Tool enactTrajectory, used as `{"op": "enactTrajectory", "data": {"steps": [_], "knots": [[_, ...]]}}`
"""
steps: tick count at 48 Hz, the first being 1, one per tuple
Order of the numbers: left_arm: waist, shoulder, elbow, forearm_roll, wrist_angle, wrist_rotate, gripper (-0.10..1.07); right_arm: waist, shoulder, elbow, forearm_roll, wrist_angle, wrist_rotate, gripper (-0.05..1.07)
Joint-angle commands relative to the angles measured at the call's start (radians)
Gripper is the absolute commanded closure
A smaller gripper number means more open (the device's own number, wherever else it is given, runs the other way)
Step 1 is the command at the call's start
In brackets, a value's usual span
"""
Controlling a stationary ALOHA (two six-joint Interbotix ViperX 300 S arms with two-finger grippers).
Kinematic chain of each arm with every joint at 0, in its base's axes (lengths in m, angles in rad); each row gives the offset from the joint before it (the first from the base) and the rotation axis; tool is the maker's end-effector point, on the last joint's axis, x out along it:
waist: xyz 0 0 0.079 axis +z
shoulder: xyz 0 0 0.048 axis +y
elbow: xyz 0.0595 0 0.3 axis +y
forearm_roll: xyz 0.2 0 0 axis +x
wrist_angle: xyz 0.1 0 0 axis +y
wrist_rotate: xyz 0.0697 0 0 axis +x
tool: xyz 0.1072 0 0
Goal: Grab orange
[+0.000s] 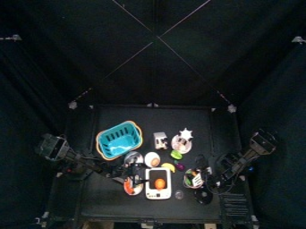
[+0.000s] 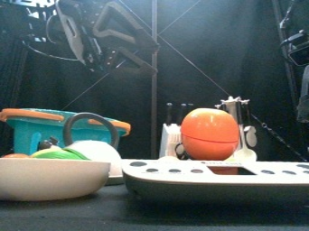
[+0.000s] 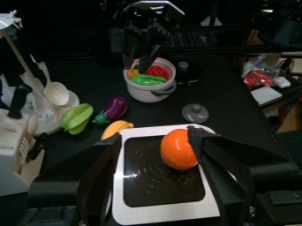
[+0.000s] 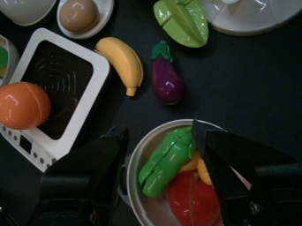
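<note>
The orange (image 3: 179,148) is a smooth bright-orange ball sitting on a white-rimmed black scale (image 3: 160,185) near the table's front. It also shows in the top view as the orange (image 1: 158,184) and stands large in the front view as the orange (image 2: 208,133). My left gripper (image 3: 163,145) is open, with a jaw on either side of the orange and apart from it. My right gripper (image 4: 160,141) is open above a white bowl (image 4: 141,181) of toy food, and the orange (image 4: 21,104) lies off to its side.
A blue basket (image 1: 116,139) stands at the back left. Between scale and bowl lie a banana (image 4: 118,62), an eggplant (image 4: 165,81) and a green star fruit. A small grey disc (image 3: 196,112) lies beyond the scale. A second white bowl (image 2: 49,179) sits at the front left.
</note>
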Motion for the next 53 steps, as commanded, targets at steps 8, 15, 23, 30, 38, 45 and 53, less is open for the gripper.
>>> {"op": "enactTrajectory", "data": {"steps": [8, 15, 23, 30, 38, 45, 53], "knots": [[0.000, -0.020, -0.006, -0.006, 0.006, 0.002, 0.03, 0.029, 0.000, -0.048, -0.198, -0.006, -0.003, 0.11], [0.002, -0.020, -0.005, -0.006, 0.061, 0.002, 0.03, 0.020, 0.054, -0.087, -0.408, -0.028, -0.005, 0.11], [0.000, -0.026, -0.005, -0.006, 0.156, 0.002, 0.03, 0.011, 0.167, -0.150, -0.614, -0.031, -0.028, 0.10], [0.000, -0.029, -0.002, -0.006, 0.175, 0.002, 0.03, -0.031, 0.268, -0.216, -0.630, -0.031, -0.140, 0.09], [0.000, -0.049, 0.012, -0.008, 0.222, 0.002, 0.03, -0.080, 0.376, -0.301, -0.560, -0.032, -0.298, 0.01], [-0.008, -0.080, 0.012, -0.008, 0.298, 0.000, 0.03, -0.110, 0.423, -0.359, -0.488, -0.051, -0.402, -0.01], [-0.009, -0.069, 0.015, -0.035, 0.342, 0.002, 0.03, -0.140, 0.471, -0.413, -0.446, -0.120, -0.466, -0.01]]}}
